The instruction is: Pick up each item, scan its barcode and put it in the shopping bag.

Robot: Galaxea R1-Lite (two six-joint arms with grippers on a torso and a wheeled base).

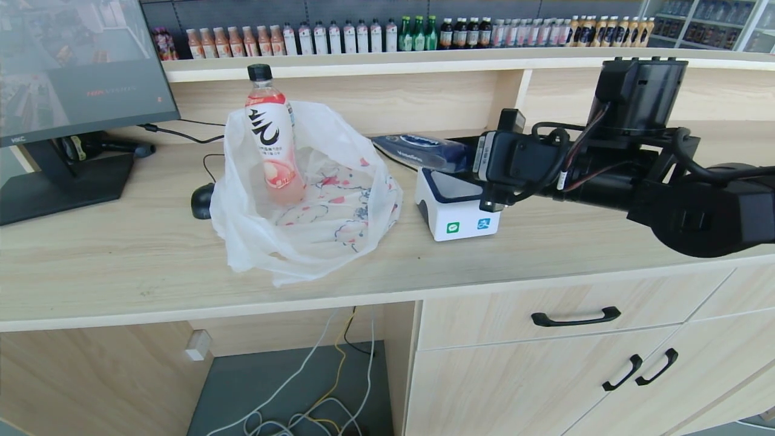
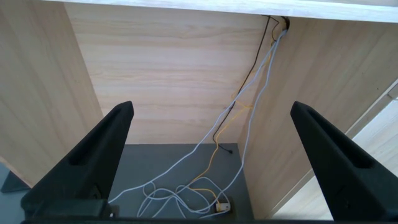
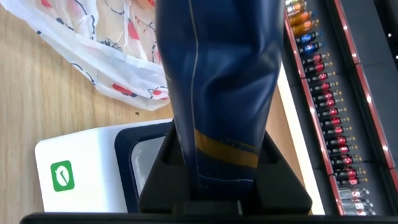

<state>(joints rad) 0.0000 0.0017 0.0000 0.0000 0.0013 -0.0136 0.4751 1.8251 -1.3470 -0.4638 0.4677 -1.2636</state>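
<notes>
My right gripper (image 1: 469, 158) is shut on a dark blue packet (image 1: 418, 150), which it holds flat just above the white barcode scanner (image 1: 455, 209) on the counter. In the right wrist view the blue packet (image 3: 217, 81) fills the space between the fingers, with the scanner (image 3: 93, 171) right beneath it. A white patterned shopping bag (image 1: 315, 206) lies open to the left of the scanner, with a pink drink bottle (image 1: 273, 136) standing in it. My left gripper (image 2: 214, 162) is open in front of the counter, pointing toward the opening with the floor cables.
A monitor (image 1: 72, 66) on a black stand occupies the counter's far left, with a black mouse (image 1: 201, 201) beside the bag. A raised shelf (image 1: 387, 60) behind carries a row of bottles. Drawers and cabinet doors (image 1: 575, 339) sit below the counter at the right.
</notes>
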